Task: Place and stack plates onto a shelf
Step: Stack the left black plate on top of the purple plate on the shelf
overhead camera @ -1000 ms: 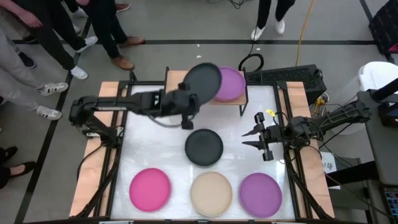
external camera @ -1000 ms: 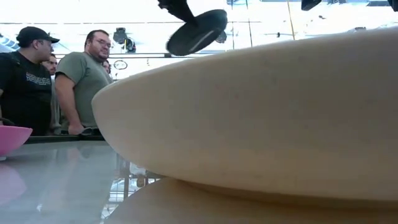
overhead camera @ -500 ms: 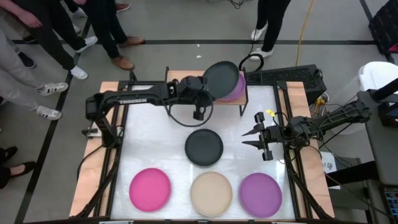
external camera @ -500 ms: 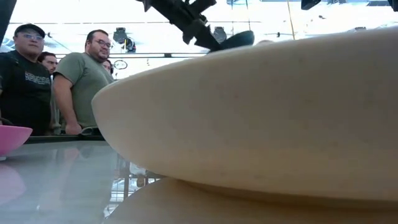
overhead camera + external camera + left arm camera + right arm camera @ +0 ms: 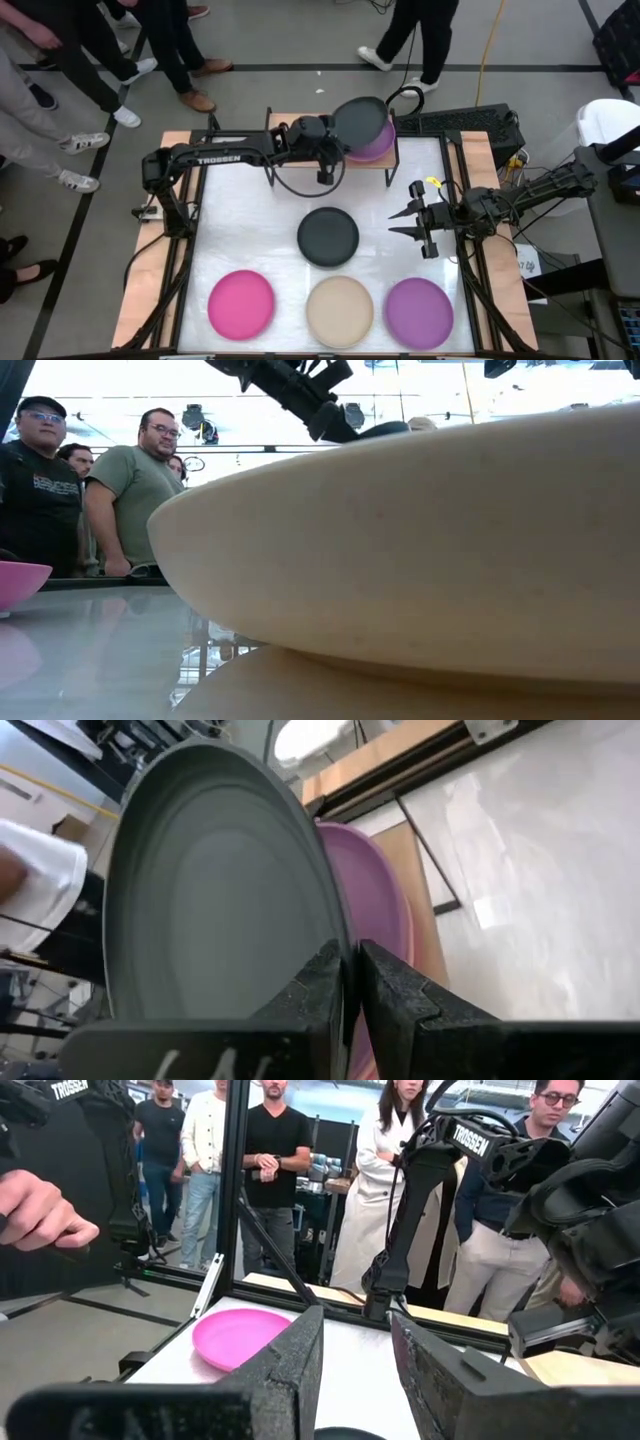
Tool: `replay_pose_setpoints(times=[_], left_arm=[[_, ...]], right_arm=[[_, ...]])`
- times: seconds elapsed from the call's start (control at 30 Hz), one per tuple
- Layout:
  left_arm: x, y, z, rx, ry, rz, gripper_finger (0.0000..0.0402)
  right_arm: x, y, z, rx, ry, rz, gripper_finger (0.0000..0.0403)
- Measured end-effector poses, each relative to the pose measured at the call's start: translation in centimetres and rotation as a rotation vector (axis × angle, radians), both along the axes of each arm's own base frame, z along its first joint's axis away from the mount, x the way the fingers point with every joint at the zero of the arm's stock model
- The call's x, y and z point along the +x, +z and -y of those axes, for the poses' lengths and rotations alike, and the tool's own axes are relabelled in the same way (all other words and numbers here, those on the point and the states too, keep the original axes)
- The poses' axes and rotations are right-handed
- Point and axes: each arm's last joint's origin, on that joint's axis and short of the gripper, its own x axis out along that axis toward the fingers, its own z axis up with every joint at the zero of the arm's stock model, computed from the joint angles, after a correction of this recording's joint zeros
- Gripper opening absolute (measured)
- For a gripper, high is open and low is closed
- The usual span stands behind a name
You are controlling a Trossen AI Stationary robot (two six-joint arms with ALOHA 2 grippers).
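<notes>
My left gripper (image 5: 348, 982) is shut on a dark grey plate (image 5: 360, 122) and holds it above the purple plate (image 5: 381, 143) that lies on the right half of the shelf (image 5: 365, 163) at the table's far edge. The left wrist view shows the grey plate (image 5: 210, 890) tilted in front of the purple plate (image 5: 378, 915). A second dark grey plate (image 5: 328, 236) lies flat at the table's middle. A magenta plate (image 5: 241, 303), a cream plate (image 5: 340, 311) and a purple plate (image 5: 418, 313) lie in a row along the near edge. My right gripper (image 5: 405, 222) waits open at the table's right side. My left gripper pinches the dark grey plate by its rim (image 5: 338, 942), one finger (image 5: 312, 988) on the hollow upper face and the other finger (image 5: 398, 1002) on the underside. It comes from the table's left. The plate is tilted and lifted over the purple plate; whether they touch, I cannot tell.
Several people stand beyond the table's far and left edges. The cream plate (image 5: 400, 560) fills most of the low view, with the magenta plate's rim (image 5: 15, 580) at its left. Bare white tabletop lies between the shelf and the middle grey plate.
My left gripper has carried the dark grey plate toward the table's right and far edge, from over the shelf's middle to over the purple plate, and has come down with it. The right arm has kept still.
</notes>
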Motion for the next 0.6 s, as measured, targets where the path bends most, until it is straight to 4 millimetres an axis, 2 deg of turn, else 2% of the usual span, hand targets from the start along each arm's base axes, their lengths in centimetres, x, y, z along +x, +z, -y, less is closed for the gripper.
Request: replay_pose_setpoints(times=[0.2,0.6], left_arm=[[-0.03,0.12,-0.31,-0.023,0.018,0.022,0.0059],[0.03,0.47,-0.64,-0.065,0.056,0.08,0.0172]], right_arm=[[0.0,0.0,0.0,0.0,0.0,0.0,0.0102],[0.0,-0.01,0.01,-0.003,-0.001,-0.001,0.0102]])
